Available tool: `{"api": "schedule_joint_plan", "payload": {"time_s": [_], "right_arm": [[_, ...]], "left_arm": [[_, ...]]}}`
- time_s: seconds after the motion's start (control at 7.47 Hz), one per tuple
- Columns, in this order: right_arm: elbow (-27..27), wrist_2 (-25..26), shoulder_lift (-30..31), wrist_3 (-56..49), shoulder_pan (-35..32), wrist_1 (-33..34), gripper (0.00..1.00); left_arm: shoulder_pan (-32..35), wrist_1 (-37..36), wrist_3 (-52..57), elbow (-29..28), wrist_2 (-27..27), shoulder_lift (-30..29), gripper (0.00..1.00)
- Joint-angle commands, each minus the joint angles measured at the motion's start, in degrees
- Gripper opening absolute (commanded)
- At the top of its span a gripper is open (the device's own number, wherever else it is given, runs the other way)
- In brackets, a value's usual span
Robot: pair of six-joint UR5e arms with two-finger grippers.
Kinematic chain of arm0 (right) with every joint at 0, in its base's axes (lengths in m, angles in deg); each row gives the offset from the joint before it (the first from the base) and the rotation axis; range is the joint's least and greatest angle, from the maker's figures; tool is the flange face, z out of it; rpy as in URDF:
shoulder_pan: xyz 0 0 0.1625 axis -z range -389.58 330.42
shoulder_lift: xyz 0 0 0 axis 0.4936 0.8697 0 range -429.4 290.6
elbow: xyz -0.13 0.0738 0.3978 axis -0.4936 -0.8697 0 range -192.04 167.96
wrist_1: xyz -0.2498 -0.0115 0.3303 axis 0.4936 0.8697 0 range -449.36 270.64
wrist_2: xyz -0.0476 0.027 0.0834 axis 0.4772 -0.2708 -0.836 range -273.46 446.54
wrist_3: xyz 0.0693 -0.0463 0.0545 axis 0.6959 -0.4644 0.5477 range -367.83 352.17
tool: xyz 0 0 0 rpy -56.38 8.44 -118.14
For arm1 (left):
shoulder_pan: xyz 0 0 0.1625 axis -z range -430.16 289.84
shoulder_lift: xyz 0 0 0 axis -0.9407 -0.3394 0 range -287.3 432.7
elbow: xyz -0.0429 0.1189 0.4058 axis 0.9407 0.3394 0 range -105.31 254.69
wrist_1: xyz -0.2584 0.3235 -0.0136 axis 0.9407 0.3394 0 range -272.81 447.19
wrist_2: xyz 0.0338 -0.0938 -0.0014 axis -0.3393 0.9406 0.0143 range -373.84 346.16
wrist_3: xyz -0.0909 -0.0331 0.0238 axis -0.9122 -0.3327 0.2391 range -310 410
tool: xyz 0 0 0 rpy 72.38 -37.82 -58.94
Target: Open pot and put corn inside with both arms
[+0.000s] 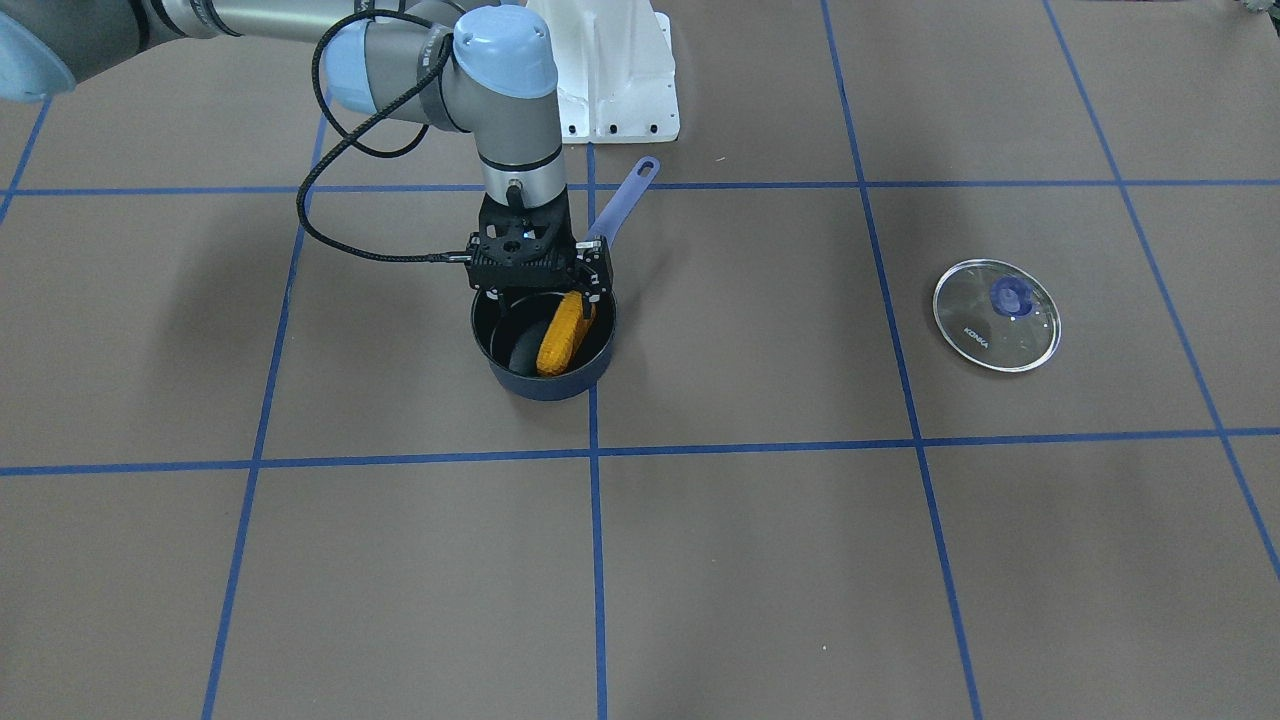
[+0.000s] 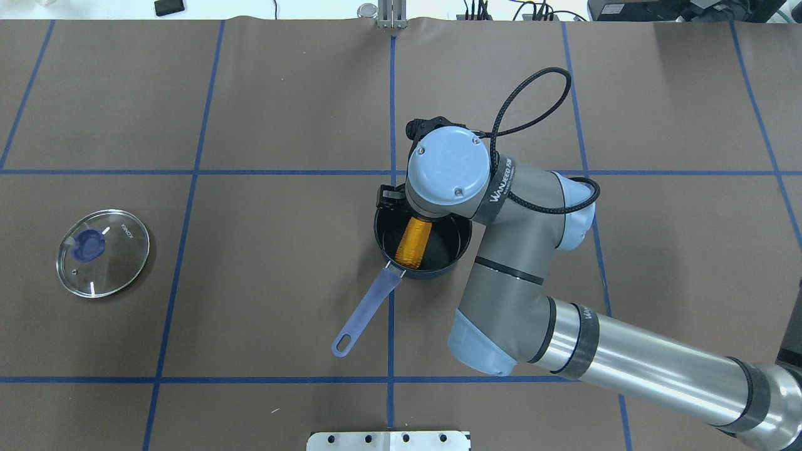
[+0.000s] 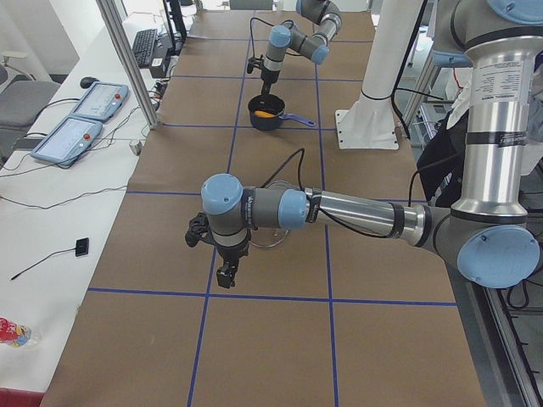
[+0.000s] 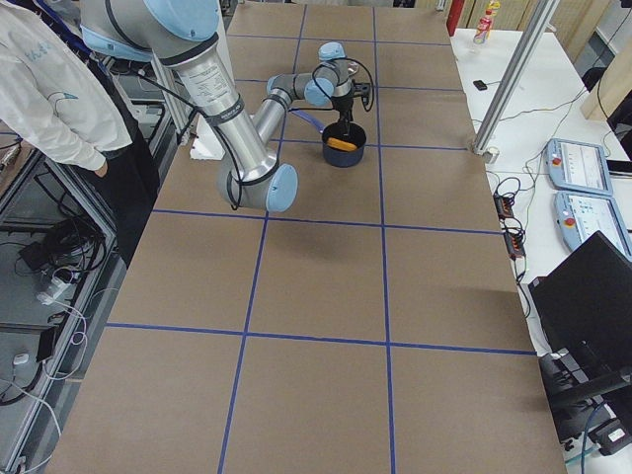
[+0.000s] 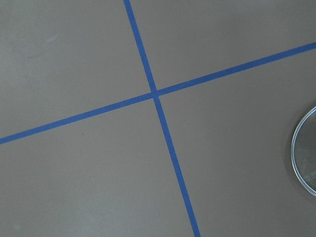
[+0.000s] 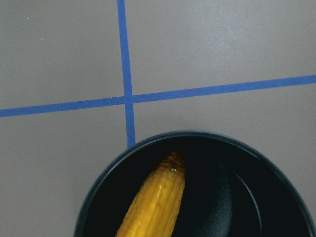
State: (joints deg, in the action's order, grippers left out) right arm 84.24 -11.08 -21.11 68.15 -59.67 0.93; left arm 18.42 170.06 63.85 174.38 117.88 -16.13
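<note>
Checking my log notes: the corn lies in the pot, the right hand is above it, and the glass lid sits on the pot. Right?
No. The glass lid is off the pot, lying flat on the table to the robot's left, as the exterior front-facing view shows. The corn does lie in the pot, with the right hand above it.

Bright, diffuse light leaves only soft shadows on the table; all views are sharp.
</note>
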Motion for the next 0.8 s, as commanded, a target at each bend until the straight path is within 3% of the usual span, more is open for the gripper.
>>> {"api": "schedule_joint_plan", "payload": {"time_s": [0.0,0.4,0.67], "right_arm": [[0.58,-6.42,2.49,-4.75,-7.39,0.32,1.0],[0.41,-20.11,10.74,-31.23,-25.21,0.15,1.0],[0.23,-24.19,18.03,-48.65,-34.38,-0.11,1.0]], "left_arm": [[0.79,-0.33,-0.14,-1.42,-0.05,0.59,0.98],[2.82,-0.08,-8.02,-1.95,0.03,0.5,0.99],[2.82,0.1,-7.96,-1.6,0.03,0.5,0.98]]}}
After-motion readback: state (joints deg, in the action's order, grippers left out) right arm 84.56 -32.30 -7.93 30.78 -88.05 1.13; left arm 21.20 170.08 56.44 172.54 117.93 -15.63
